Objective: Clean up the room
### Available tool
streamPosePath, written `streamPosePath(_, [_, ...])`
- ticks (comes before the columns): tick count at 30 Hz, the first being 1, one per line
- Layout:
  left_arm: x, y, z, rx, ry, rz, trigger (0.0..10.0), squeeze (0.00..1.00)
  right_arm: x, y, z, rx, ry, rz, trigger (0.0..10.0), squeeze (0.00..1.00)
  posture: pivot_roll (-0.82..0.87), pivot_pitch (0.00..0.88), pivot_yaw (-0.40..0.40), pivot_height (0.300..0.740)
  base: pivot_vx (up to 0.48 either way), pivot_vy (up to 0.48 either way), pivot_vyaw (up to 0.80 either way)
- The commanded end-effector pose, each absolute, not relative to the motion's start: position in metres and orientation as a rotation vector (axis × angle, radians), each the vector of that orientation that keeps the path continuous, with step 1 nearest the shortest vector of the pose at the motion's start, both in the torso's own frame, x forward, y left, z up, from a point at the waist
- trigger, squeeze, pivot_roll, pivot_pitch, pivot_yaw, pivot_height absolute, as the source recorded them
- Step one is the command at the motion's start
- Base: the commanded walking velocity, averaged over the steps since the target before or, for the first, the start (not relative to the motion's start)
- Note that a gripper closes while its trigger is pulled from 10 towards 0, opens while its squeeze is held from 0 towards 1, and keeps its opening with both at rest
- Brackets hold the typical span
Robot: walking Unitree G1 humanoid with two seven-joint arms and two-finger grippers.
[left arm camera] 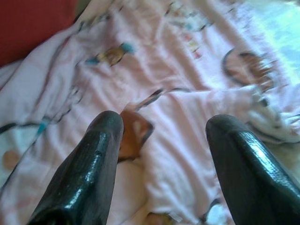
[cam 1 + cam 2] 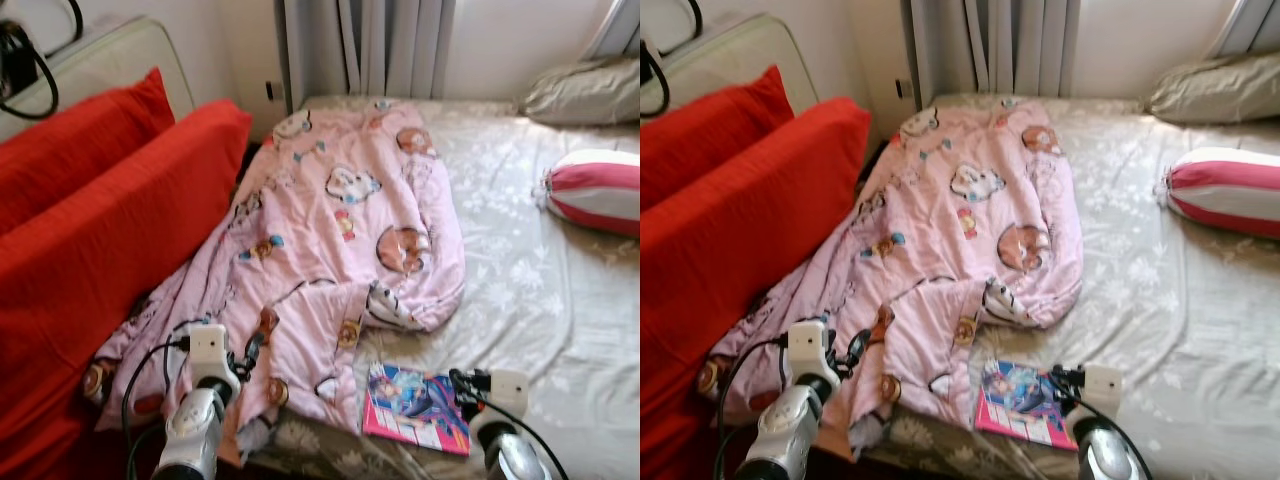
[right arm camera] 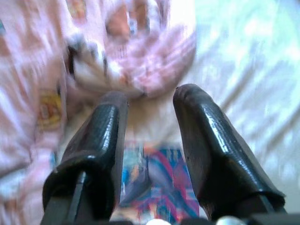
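Note:
A pink quilt point(image 2: 340, 230) with cartoon prints lies crumpled along the left half of the bed point(image 2: 540, 290). A colourful book point(image 2: 415, 408) lies flat on the sheet near the bed's front edge, just right of the quilt's lower corner. My left gripper point(image 2: 250, 350) hovers over the quilt's near left part, open, with nothing between its fingers point(image 1: 101, 154). At the book's right edge my right gripper point(image 2: 465, 385) is open and well above it. In the right wrist view the book point(image 3: 154, 183) shows between and below the fingers point(image 3: 201, 136).
Big red cushions point(image 2: 100, 220) stand against the bed's left side. A pink-and-white striped bolster point(image 2: 595, 190) and a grey pillow point(image 2: 585, 90) lie at the far right. Grey curtains point(image 2: 370, 45) hang behind the bed. The sheet on the right is bare.

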State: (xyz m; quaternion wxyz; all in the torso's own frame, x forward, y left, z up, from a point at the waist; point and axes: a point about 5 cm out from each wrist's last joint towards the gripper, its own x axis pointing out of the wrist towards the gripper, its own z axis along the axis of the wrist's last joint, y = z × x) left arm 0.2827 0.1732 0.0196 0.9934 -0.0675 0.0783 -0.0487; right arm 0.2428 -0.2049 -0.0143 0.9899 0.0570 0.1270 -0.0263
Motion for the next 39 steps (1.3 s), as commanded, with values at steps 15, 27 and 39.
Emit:
streamPosePath(15, [0.261,0.184,0.038,-0.092,0.05,-0.134,10.0,0.0,0.231,-0.199,0.014,0.075,0.071,-0.017,10.0,0.0,0.03,0.074,0.033,0.74,0.0,0.0,0.0])
streamPosePath(27, [0.264,0.17,0.047,-0.103,0.031,-0.178,10.0,0.0,0.231,-0.194,0.015,0.062,0.12,-0.026,10.0,0.0,0.02,0.052,0.041,0.725,0.0,0.0,0.0])
streamPosePath(39, [0.26,0.172,0.048,-0.104,0.043,-0.16,10.0,0.0,0.228,-0.194,0.017,0.064,0.112,-0.025,10.0,0.0,0.02,0.046,0.04,0.695,0.0,0.0,0.0])
